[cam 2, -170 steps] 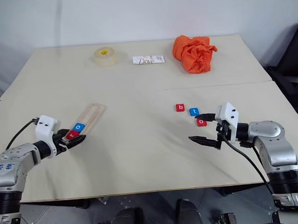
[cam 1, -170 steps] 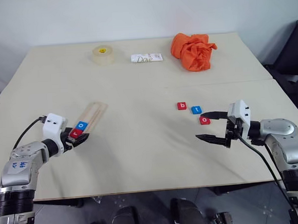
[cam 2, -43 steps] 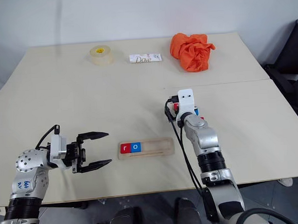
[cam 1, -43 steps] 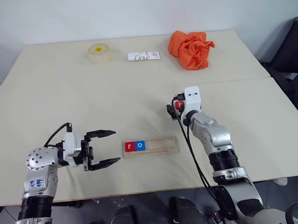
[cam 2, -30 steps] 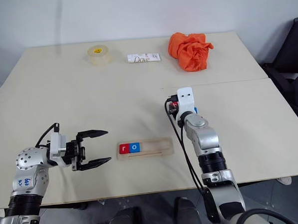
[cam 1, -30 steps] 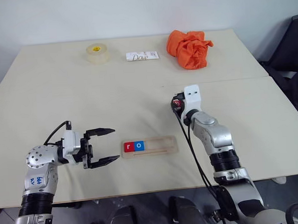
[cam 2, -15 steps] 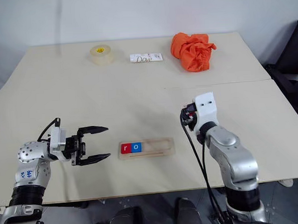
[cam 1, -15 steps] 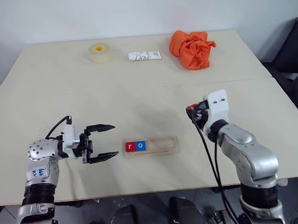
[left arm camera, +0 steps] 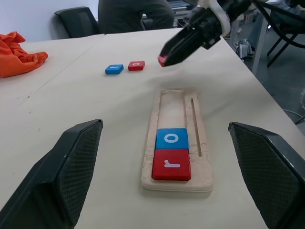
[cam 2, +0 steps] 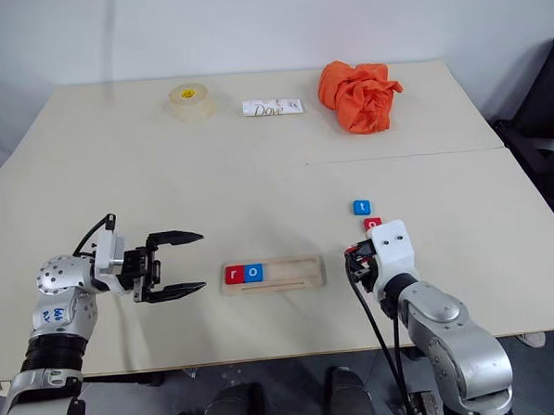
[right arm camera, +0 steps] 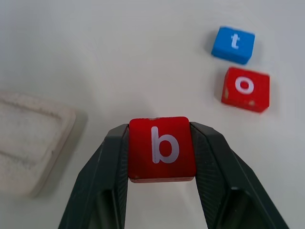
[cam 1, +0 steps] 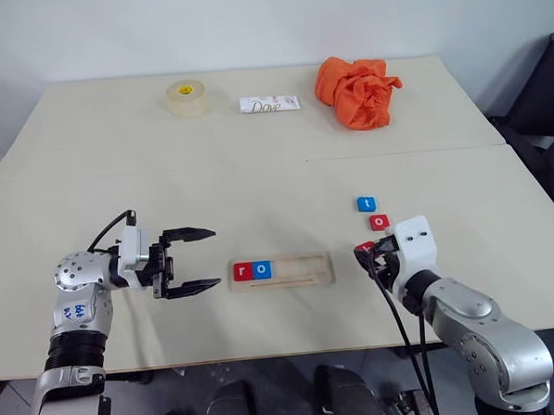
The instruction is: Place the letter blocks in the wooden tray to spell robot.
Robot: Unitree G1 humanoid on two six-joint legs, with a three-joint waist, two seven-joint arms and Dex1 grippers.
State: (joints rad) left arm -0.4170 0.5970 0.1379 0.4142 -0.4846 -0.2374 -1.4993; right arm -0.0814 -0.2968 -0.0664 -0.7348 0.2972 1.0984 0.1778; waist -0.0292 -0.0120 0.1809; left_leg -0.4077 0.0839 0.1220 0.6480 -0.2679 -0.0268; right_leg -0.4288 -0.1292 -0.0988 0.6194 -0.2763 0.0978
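Lifted from beside the t and o, the red b (right arm camera: 161, 148) now sits pinched in your right pincer (right arm camera: 161, 143) while the left pincer (cam 1: 189, 261) stays spread; release it skewed and it jams on the wooden tray (cam 1: 303, 269) rim.

Bright, even light; soft shadows, perhaps slight wrist-view blur.

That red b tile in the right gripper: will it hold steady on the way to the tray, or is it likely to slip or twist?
Probably steady: the red b tile looks rigid and sits square, pinched on opposite flat edges by the right gripper. It looks small and likely light, so sagging seems unlikely. Its faces look smooth, so a bump against the wooden tray rim might twist it.
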